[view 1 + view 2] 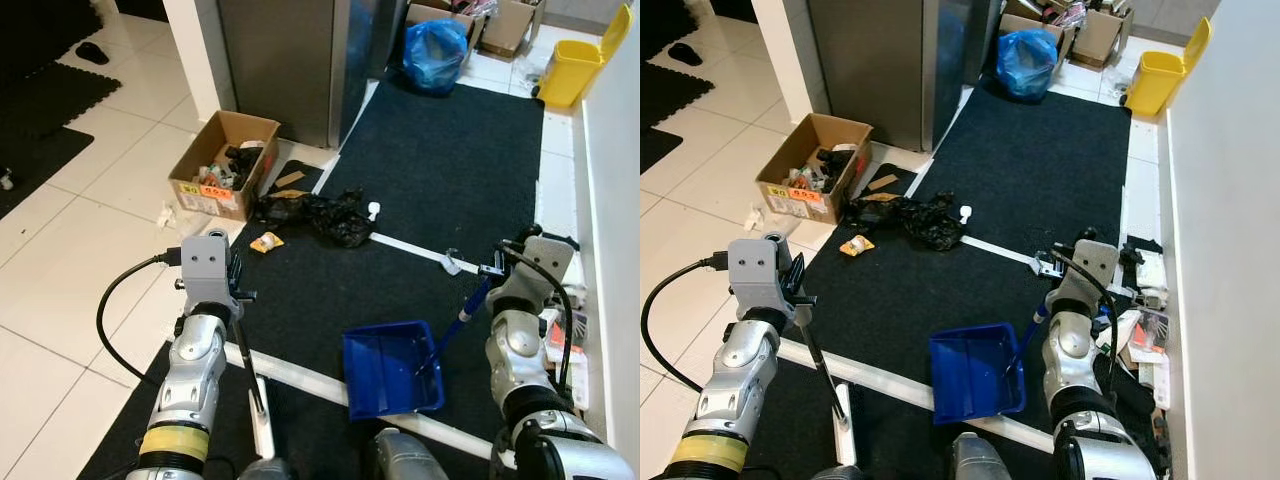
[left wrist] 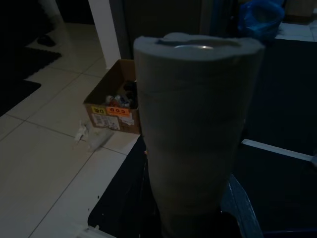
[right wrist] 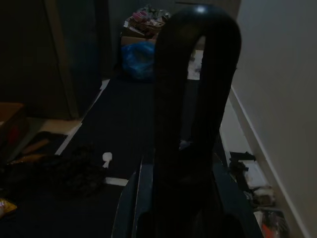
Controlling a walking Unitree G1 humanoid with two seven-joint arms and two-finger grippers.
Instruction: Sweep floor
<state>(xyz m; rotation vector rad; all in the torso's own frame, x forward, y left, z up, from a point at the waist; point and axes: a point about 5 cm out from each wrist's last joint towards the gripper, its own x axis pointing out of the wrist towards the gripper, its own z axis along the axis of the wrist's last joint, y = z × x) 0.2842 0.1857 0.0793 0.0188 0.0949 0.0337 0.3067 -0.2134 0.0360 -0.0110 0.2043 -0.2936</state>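
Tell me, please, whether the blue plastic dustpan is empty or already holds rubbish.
Empty: the blue plastic dustpan shows only bare blue inside, resting on the dark carpet.

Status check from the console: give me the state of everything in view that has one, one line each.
Dustpan: flat on the dark mat, held by its handle, empty.
Broom stick: held, slanting down to the mat.
Cardboard box: open, full of clutter.
Black bag: crumpled on the mat.
Yellow bin: lid up.
Blue bag: bunched shut, upright.
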